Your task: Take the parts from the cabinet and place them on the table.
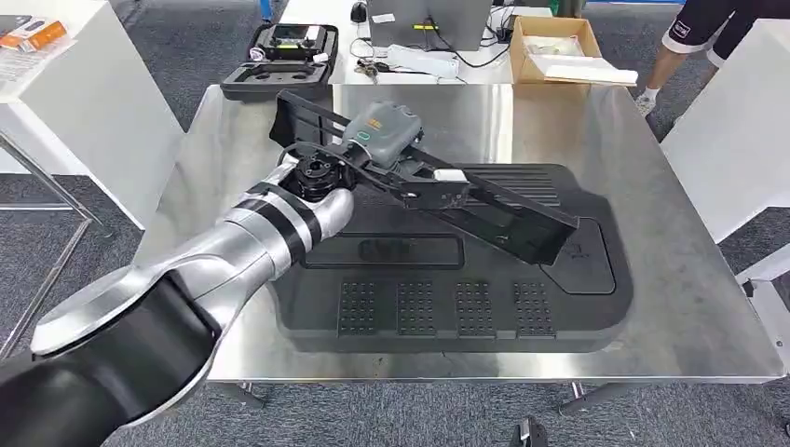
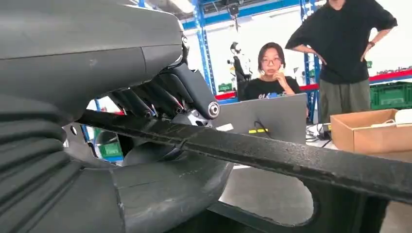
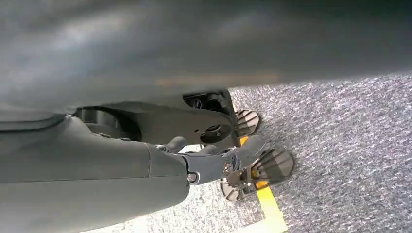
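A long black plastic part (image 1: 466, 196) hangs tilted above the steel table (image 1: 671, 307), over a large black moulded panel (image 1: 578, 307) lying flat there; the left hand (image 1: 391, 149) grips it near its middle, while the right hand (image 3: 214, 165) holds nothing, fingers loosely curled

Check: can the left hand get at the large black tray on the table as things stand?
Probably not. The left hand already grips a long black part that hangs across the tray. It would have to put that down before its fingers are free.
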Action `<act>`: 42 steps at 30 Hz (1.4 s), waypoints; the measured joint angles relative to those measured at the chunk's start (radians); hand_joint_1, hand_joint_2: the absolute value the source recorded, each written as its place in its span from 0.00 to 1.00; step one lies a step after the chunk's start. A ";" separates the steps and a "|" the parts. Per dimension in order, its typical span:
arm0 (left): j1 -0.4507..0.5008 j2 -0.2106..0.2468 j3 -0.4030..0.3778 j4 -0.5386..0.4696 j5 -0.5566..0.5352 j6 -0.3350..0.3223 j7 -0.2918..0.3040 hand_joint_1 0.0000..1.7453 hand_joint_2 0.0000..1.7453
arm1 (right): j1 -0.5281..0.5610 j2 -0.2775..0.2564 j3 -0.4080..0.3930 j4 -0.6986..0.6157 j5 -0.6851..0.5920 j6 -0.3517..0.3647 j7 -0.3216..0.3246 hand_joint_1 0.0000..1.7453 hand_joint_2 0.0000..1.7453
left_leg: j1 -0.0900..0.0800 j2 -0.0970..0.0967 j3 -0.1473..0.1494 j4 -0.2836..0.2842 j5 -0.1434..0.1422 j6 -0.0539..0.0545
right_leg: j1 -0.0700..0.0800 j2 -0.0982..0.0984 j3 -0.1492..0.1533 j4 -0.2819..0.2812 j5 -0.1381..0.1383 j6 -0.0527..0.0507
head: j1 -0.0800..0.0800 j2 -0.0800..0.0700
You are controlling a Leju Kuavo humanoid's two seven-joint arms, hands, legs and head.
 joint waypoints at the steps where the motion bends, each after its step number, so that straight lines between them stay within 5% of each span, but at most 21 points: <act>1: 0.000 0.000 0.000 0.002 0.000 -0.001 -0.001 0.00 1.00 | 0.000 0.000 0.000 0.000 0.000 0.000 0.000 0.00 0.00 | 0.000 0.000 0.000 0.000 0.000 0.000 | 0.000 0.000 0.000 0.000 0.000 0.000 | 0.000 0.000; 27: -0.005 0.018 -0.002 0.050 -0.001 -0.047 0.018 0.00 1.00 | 0.011 -0.002 0.000 0.000 0.000 0.004 0.004 0.00 0.00 | 0.000 0.000 0.000 0.000 0.000 0.000 | 0.000 0.000 0.000 0.000 0.000 0.000 | 0.000 0.000; 34: -0.010 0.027 0.001 0.056 0.000 -0.148 0.036 0.00 1.00 | 0.011 -0.003 0.000 0.000 -0.003 0.009 0.004 0.00 0.00 | 0.000 0.000 0.000 0.000 0.000 0.000 | 0.000 0.000 0.000 0.000 0.000 0.000 | 0.000 0.000; 42: -0.036 0.035 -0.001 0.061 -0.013 -0.383 0.078 0.00 1.00 | 0.013 -0.013 -0.005 0.000 -0.010 0.022 -0.005 0.00 0.00 | 0.000 0.000 0.001 0.000 0.000 0.000 | 0.000 0.000 0.001 0.000 0.000 0.000 | 0.000 0.000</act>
